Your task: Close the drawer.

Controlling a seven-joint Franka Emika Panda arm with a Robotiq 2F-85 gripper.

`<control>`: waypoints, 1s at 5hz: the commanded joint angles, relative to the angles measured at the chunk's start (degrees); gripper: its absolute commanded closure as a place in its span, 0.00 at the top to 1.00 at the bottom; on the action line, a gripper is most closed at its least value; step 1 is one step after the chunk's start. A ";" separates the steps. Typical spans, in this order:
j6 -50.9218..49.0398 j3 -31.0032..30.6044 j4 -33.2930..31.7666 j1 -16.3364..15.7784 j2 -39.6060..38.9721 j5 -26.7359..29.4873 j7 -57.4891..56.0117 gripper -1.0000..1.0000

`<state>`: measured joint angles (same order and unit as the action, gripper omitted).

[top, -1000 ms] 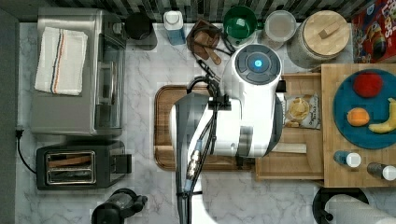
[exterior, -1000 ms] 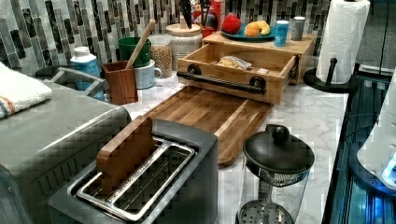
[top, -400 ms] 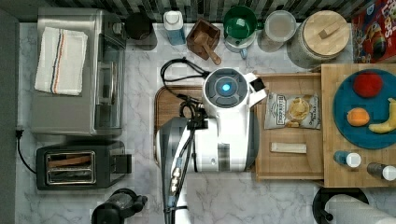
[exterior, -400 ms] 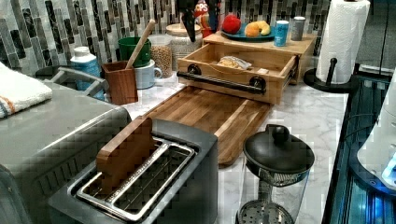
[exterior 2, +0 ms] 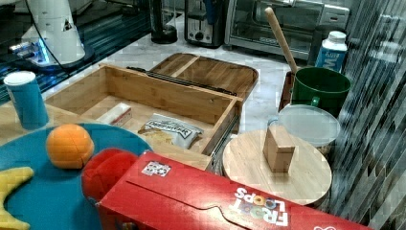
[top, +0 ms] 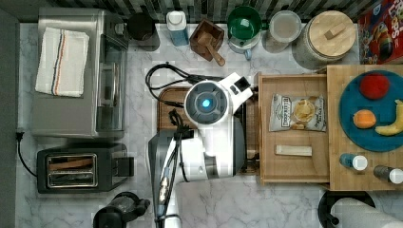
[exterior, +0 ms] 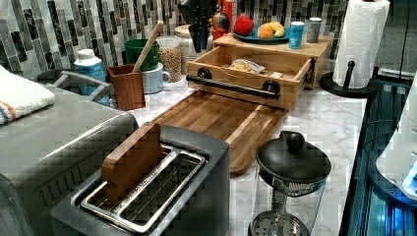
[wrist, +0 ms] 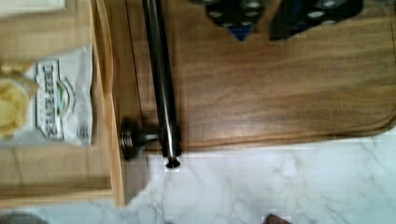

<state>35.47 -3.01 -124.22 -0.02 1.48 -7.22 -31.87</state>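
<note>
The gripper [wrist: 268, 21] hangs over the dark board [wrist: 280, 88]. Its two fingers [wrist: 236, 16] are a little apart, with nothing held between them.

Just beside it runs the long black handle [wrist: 161, 79] on the front of the drawer [top: 292, 128]. In the top view the handle runs up and down the picture, and the drawer lies to the top view's right of the arm.

The drawer is pulled out and open. A chip bag [top: 298, 112] and a small pale bar [top: 293, 150] lie inside.

To shut it, I think the gripper should push sideways on the handle, toward the top with the blue plate [top: 375, 111].
</note>
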 commanded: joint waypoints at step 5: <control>16.04 0.09 -5.61 1.53 -13.80 3.42 -16.09 0.00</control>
<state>51.59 -2.66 -129.70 0.27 -12.54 -5.58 -43.81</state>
